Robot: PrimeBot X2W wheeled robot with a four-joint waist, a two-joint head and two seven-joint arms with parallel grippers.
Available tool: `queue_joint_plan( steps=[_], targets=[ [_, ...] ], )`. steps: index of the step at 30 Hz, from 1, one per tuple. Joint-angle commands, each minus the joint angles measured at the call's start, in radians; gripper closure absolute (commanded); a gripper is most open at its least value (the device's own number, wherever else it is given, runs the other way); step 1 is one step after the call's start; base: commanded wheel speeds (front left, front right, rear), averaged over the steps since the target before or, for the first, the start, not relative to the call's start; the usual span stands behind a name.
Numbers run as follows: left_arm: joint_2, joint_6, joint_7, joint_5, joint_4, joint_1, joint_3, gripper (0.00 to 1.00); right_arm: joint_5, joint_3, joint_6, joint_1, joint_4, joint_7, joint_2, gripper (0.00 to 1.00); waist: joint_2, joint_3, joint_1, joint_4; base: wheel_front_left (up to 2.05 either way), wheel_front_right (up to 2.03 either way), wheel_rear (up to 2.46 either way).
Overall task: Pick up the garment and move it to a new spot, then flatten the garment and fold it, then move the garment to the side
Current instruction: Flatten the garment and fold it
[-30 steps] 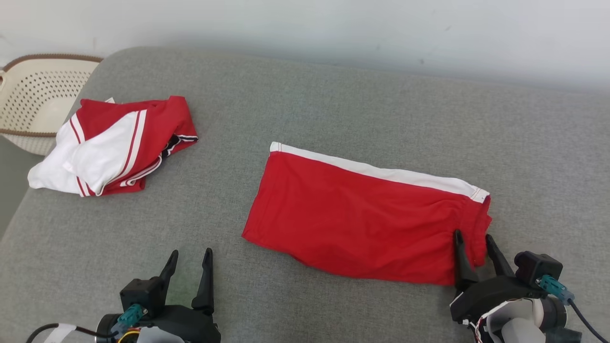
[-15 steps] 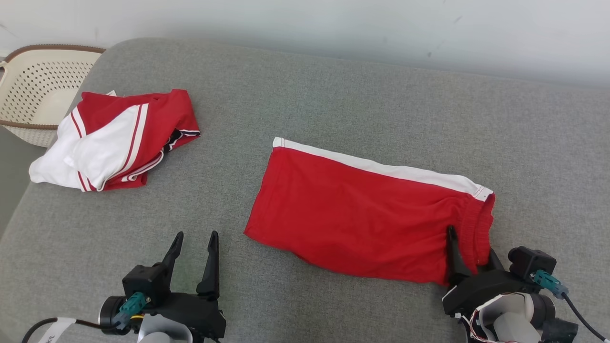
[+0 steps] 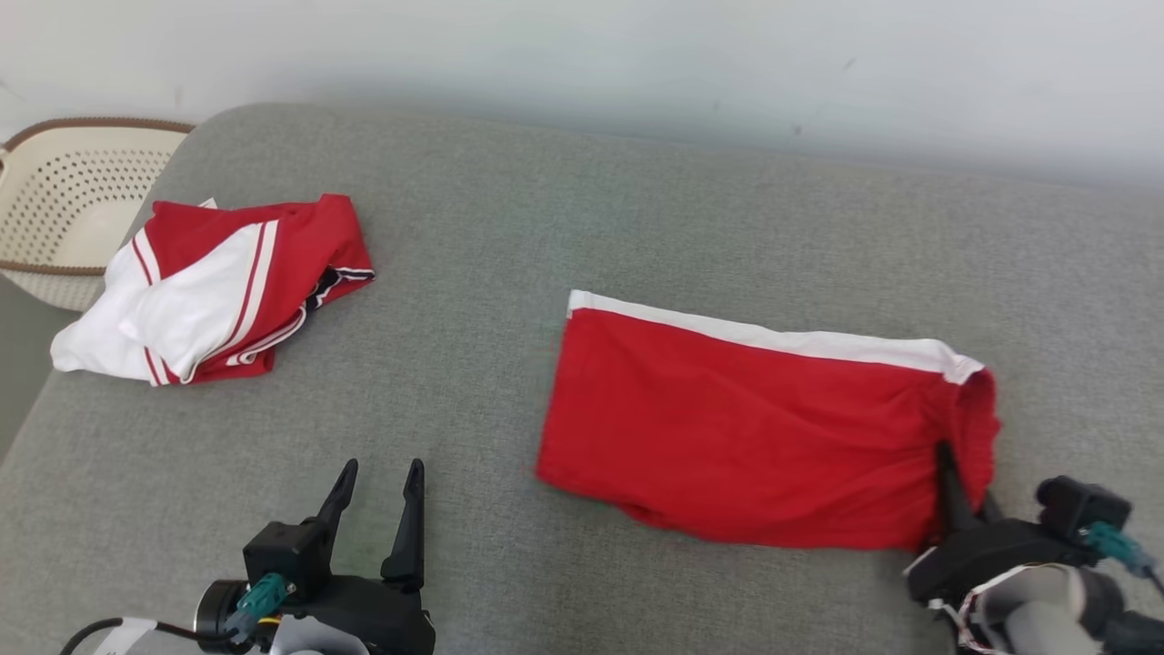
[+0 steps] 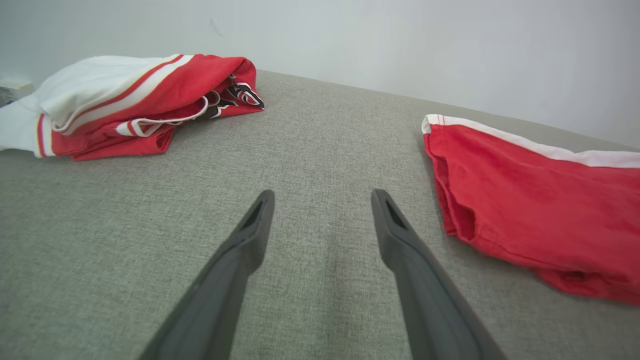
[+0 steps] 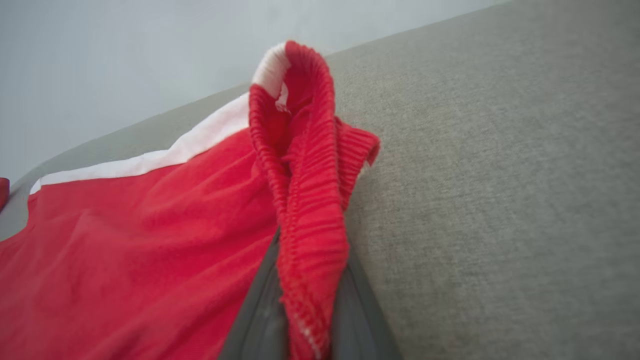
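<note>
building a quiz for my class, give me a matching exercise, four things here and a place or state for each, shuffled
1 red shorts
2 red and white garment
3 basket
4 left end effector

a open above bare cushion
b beside the cushion, off it
c waistband pinched by right end effector
d bunched on cushion's left end

Pairs: 1-c, 2-d, 3-b, 4-a

Smooth cloth shorts (image 3: pixel 727 428), coarse woven cushion (image 3: pixel 546 209)

A crumpled red-and-white jersey (image 3: pixel 209 287) lies on the grey fabric surface (image 3: pixel 546 200), well ahead and left of the left jaws. Farther left, past the surface's edge, stands a perforated cream basket (image 3: pixel 56 186).
</note>
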Motion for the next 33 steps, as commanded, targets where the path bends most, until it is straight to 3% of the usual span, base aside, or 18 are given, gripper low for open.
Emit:
queue_joint_plan(
  steps=[1, 6, 11, 16, 23, 33],
  targets=[
    [0.000, 0.000, -0.001, 0.000, 0.008, 0.024, -0.002, 0.00, 0.003, -0.004, 0.000, -0.001, -0.003, 0.000, -0.031, 1.00, -0.0001, -0.011, 0.0000, -0.014, 0.00, 0.00, 0.00],
    [0.001, 0.001, -0.001, -0.011, 0.014, 0.021, -0.015, 0.00, -0.017, 0.023, 0.000, -0.044, 0.002, 0.000, -0.110, 1.00, -0.0001, -0.012, 0.0000, -0.037, 0.00, 0.00, 0.00],
    [0.001, 0.004, -0.001, -0.025, 0.031, 0.015, -0.031, 0.00, -0.011, 0.146, 0.000, -0.106, -0.011, 0.000, -0.155, 1.00, -0.0001, -0.014, 0.0000, -0.056, 0.00, 0.00, 0.00],
    [0.001, 0.007, -0.001, -0.030, 0.052, 0.021, -0.051, 0.00, 0.101, 0.366, 0.000, -0.157, -0.056, 0.007, -0.136, 1.00, -0.0001, -0.024, 0.0000, -0.064, 0.00, 0.00, 0.00],
    [0.001, 0.002, -0.001, -0.035, 0.061, 0.025, -0.064, 0.00, 0.232, 0.591, 0.000, -0.214, -0.104, 0.037, -0.116, 1.00, -0.0001, -0.025, 0.0000, -0.035, 0.00, 0.00, 0.00],
    [0.001, 0.009, -0.001, -0.054, 0.069, 0.043, -0.093, 0.00, 0.275, 0.723, 0.000, -0.303, 0.037, 0.013, -0.075, 0.97, -0.0001, -0.017, 0.0000, 0.074, 0.00, 0.00, 0.00]
  ],
)
